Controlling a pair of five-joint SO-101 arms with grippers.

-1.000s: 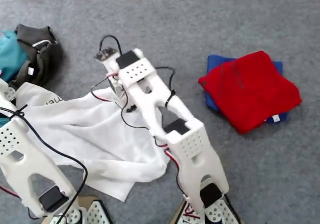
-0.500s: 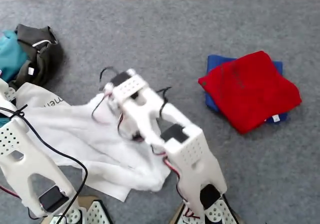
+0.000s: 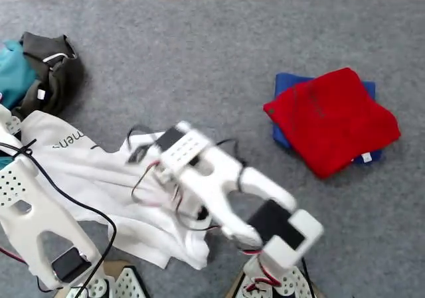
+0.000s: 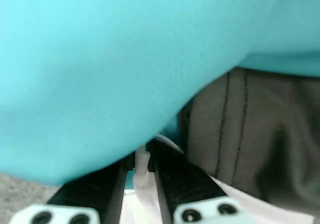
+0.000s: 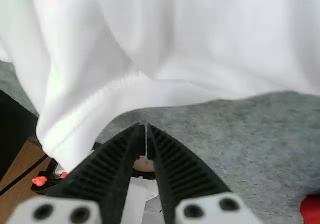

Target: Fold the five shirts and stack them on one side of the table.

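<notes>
Folding of the third shirt looks to be the step in hand. The white shirt (image 3: 99, 178) lies rumpled on the near left part of the table (image 3: 232, 46), with both arms over it. The right gripper (image 5: 145, 129) is shut at the shirt's right edge, with no cloth seen between its fingers. The left gripper (image 4: 142, 156), at the shirt's far left corner, is pinched on a sliver of white cloth (most likely the same shirt). Next, I judge, the held edge needs carrying across and laying flat so the cloth doesn't bunch. The white fabric is thin, limp and creased. The red shirt (image 3: 332, 119) sits folded, a plump square, on the blue shirt (image 3: 289, 82) at right. The teal shirt (image 3: 13, 72) and grey shirt (image 3: 53, 66) lie crumpled far left.
</notes>
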